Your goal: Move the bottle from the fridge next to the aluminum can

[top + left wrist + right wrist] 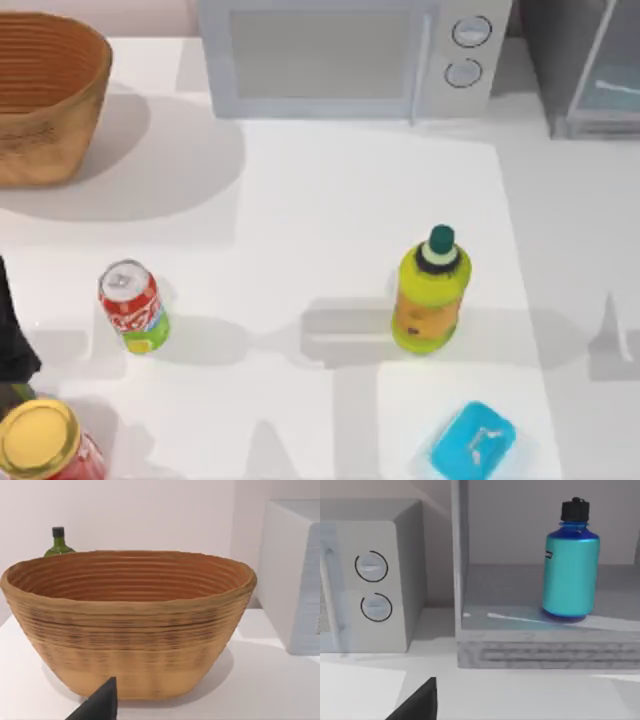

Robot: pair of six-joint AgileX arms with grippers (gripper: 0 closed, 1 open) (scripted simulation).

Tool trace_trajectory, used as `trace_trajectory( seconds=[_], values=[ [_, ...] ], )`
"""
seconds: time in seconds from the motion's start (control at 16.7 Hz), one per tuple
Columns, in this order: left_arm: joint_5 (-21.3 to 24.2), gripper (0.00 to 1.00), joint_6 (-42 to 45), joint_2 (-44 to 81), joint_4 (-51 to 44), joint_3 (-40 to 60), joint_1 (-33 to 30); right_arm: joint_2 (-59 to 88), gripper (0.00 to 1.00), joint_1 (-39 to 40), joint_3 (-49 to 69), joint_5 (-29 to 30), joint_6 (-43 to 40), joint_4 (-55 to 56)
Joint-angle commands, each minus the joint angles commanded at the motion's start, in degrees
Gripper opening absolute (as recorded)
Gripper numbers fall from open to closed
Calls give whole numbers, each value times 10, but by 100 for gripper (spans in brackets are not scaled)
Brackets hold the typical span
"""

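- The bottle (570, 565) stands upright inside the fridge (545, 650), cap up, long axis vertical, ahead of the right gripper (417, 702), set back from the shelf's front edge.
- Whether either gripper is spread or closed cannot be told.
- The can (133, 306) stands upright at the table's (330, 200) left, bare surface around it.
- Left gripper (97, 705) faces the basket (130, 625).

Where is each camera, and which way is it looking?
Top view: above the table, looking down on the can, microwave and basket; a dark bit of the left arm shows.
Left wrist view: on the left arm, facing the basket; a dark gripper part shows.
Right wrist view: on the right arm, facing the bottle in the fridge; a dark gripper part shows.
Shared: top and right wrist both show the microwave.
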Motion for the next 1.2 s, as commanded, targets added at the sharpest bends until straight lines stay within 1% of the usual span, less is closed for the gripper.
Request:
trace_trajectory(
  seconds=[0.18, 0.3, 0.54, 0.78, 1.2],
  values=[
    [0, 100, 0, 0, 0, 0, 0, 6, 100, -1, 4, 0, 0, 5],
    [0, 100, 0, 0, 0, 0, 0, 36, 100, -7, 25, -3, 0, 29],
    [0, 100, 0, 0, 0, 0, 0, 168, 100, -25, 103, -18, 1, 118],
    [0, 100, 0, 0, 0, 0, 0, 395, 100, -48, 207, -40, 3, 236],
    [0, 100, 0, 0, 0, 0, 0, 882, 100, -91, 395, -79, 2, 453]
  ],
)
